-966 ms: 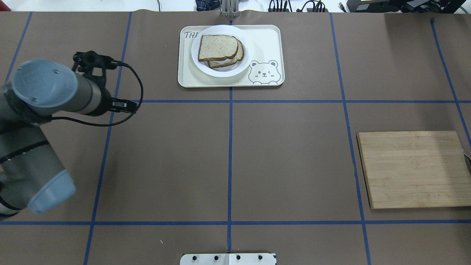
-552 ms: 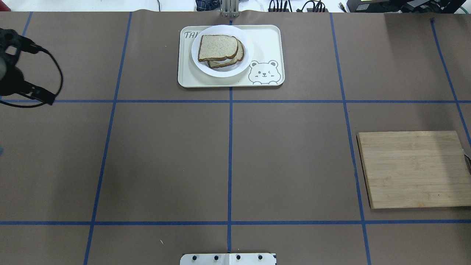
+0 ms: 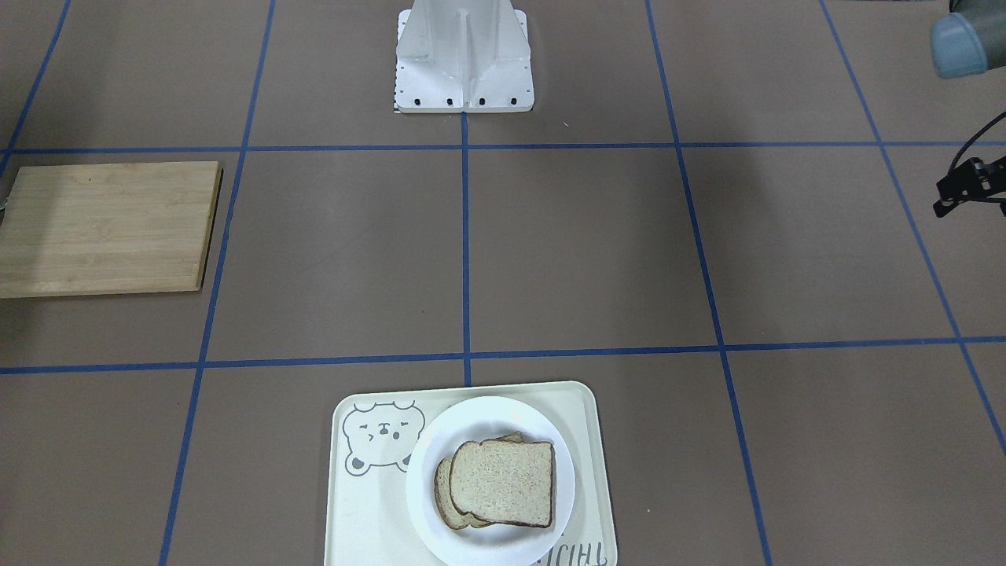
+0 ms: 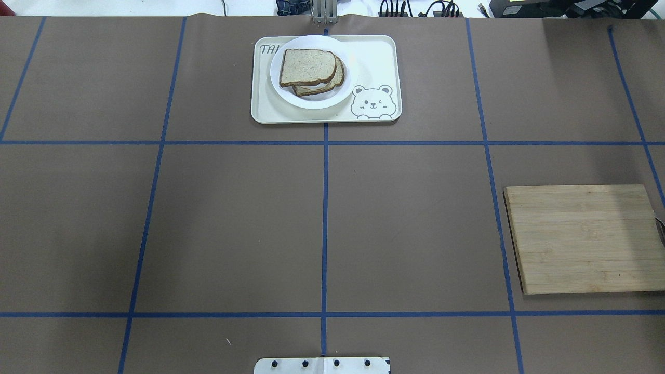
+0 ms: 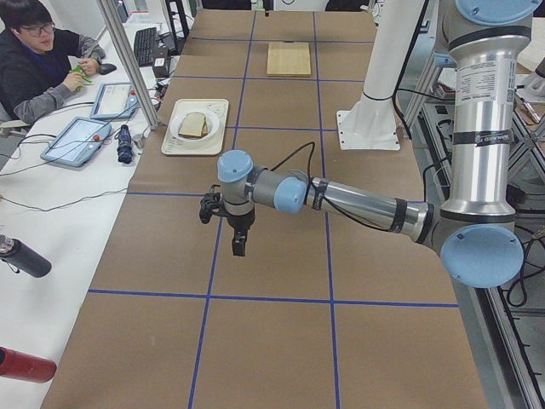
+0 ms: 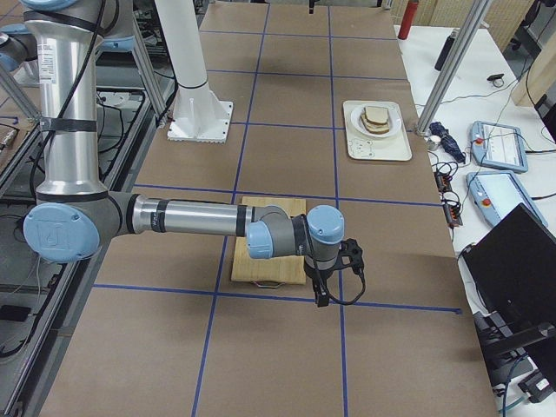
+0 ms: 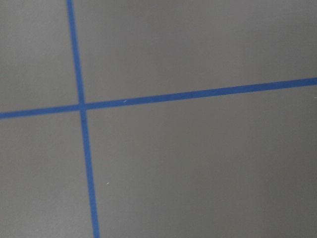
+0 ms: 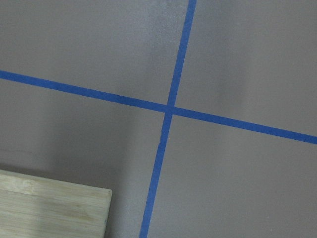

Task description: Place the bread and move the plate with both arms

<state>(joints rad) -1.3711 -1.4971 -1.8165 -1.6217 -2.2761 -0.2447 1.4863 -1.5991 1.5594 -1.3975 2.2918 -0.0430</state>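
Observation:
The bread (image 4: 306,66) lies as the top slice on the white plate (image 4: 317,102), with a second slice peeking out beneath it. The plate rests on the cream bear tray (image 4: 374,62) at the table's far middle; the front-facing view shows bread (image 3: 503,481) and plate (image 3: 487,417) too. Neither arm is in the overhead view. In the exterior left view my left gripper (image 5: 239,247) points down over bare table, far from the tray. In the exterior right view my right gripper (image 6: 321,294) hangs by the board's edge. For both, I cannot tell whether they are open or shut.
A wooden cutting board (image 4: 582,239) lies at the table's right. The robot's white base (image 3: 464,55) stands at the near middle. Blue tape lines cross the brown table. A person (image 5: 38,60) sits at a side table with tablets.
My left arm has swung away to the left and left the overhead view. Bread, plate, tray and board have not moved.

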